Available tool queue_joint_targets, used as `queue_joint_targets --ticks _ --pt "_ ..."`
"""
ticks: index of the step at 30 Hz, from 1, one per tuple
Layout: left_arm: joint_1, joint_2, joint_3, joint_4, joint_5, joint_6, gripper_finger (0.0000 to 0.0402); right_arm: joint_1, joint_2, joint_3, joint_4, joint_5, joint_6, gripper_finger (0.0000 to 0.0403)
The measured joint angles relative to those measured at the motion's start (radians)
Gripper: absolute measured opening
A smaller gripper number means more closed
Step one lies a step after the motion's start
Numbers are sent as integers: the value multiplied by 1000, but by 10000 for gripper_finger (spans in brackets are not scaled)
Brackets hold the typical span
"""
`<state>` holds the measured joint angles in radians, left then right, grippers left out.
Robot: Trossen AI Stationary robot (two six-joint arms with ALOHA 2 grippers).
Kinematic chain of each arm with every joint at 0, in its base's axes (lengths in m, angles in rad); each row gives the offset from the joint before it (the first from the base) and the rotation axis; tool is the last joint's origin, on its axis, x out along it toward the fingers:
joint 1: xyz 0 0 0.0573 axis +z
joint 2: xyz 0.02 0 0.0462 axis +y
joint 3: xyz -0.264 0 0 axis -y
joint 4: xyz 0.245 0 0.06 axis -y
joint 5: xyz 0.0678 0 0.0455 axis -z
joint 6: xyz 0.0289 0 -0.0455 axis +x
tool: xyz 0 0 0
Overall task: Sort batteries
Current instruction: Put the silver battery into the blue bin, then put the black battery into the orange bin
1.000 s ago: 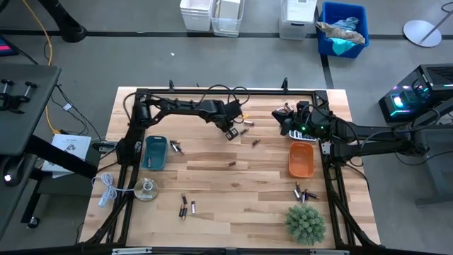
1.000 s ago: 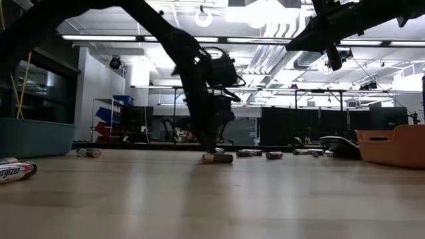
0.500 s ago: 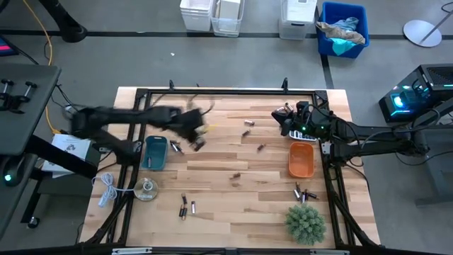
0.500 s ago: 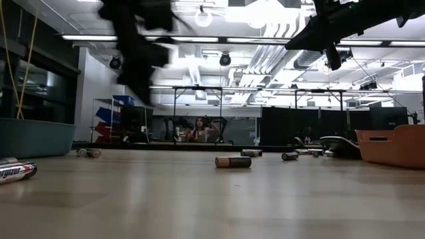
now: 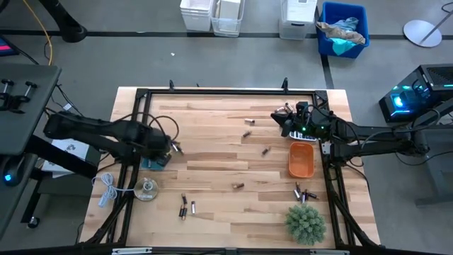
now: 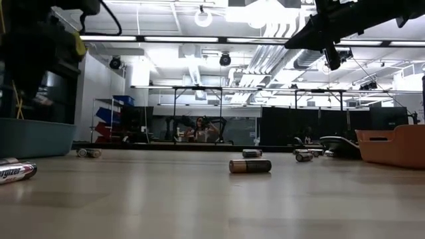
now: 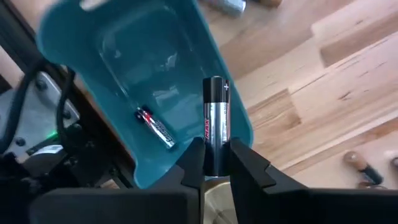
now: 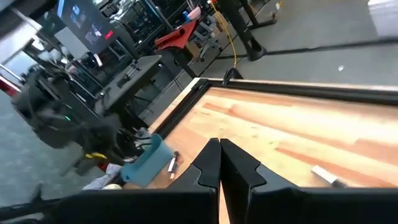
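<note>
while held over the tray: left claw pinches one battery upright between its fingers, above the blue tray at the tabletop's left edge.
inside the blue tray: one small battery with a red band lies on the tray floor.
left claw from above: the left claw sits over the blue tray; just beside it a loose battery lies on the wood.
near edge of tabletop: four batteries lie close together on the left side; a small metal disc and a white cable lie left of them; a green plant stands at the right corner.
right near side: a small cluster of batteries lies between the plant and the orange tray.
middle of tabletop: single batteries lie well apart, one low in the middle, one farther right, one beyond it and one near the far side.
low view: one battery lies on its side in the middle of the wood; another lies at the left edge.
far right corner: right claw, fingers shut and empty, waits over a calculator just behind the orange tray.
right wrist view: the shut fingers point across the tabletop toward the blue tray.
</note>
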<state>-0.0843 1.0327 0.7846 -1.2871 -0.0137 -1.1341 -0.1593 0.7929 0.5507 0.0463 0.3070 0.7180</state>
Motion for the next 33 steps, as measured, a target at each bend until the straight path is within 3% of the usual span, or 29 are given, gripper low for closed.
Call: queue_joint_targets --ticks 5,9,12,14,16,19,21,25,33 --pt "-8 22 -18 18 2 21 154 1 9 0 15 -73 164 10" --pt "-7 15 -18 69 -13 57 221 26 77 0 153 -257 204 48" --pt "-3 11 -18 96 -16 63 247 86 167 52 221 -401 195 85" --pt "0 9 -18 108 -17 64 253 158 249 131 132 -534 141 106" --pt "0 10 -18 122 -22 74 254 238 342 220 -71 -620 47 120" --pt "0 10 -18 140 -24 82 252 349 498 353 -378 -609 -176 126" --pt "0 9 -18 147 -25 92 251 394 597 430 -493 -563 -305 126" --pt "0 7 -18 170 -25 101 250 429 768 537 -536 -502 -451 126" --pt "-5 -12 -17 193 -17 152 250 518 1048 666 -539 -497 -652 126"
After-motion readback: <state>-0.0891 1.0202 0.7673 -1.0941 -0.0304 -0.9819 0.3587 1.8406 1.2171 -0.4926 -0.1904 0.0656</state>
